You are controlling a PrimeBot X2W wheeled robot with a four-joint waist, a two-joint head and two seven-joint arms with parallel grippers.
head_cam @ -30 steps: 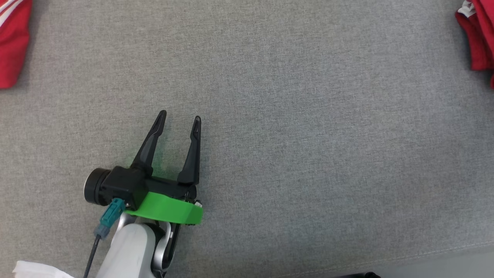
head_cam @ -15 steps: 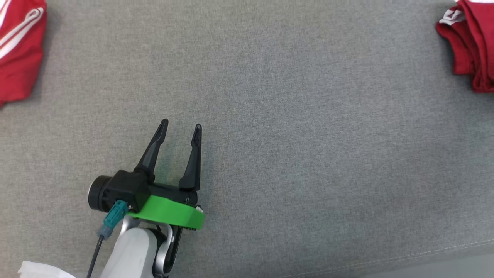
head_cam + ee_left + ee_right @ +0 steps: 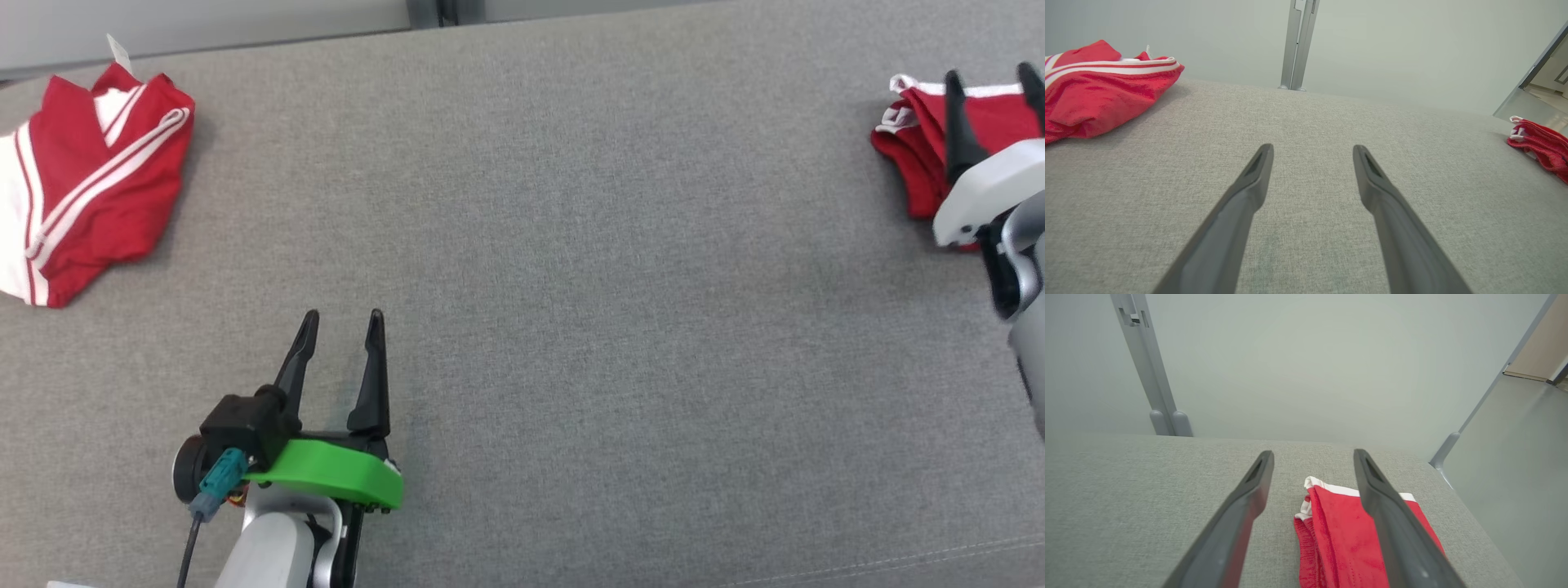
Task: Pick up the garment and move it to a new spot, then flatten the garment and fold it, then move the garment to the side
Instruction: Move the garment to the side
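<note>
The right tool (image 3: 989,75) is spread, pinching nothing; the folded red garment (image 3: 1343,535) lies on the desk (image 3: 612,286) well below its tips. Best to stay clear, so no finger drags the folds open.

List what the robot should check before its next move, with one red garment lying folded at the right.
1. Right gripper open, holding nothing: ok.
2. Folded garment lying at the right end of the grey surface: ok.
3. Fold neat: cannot tell, it is partly hidden.
4. Left gripper open and empty: ok.
5. Striped garment at the left flattened: not ok, it lies rumpled.
</note>
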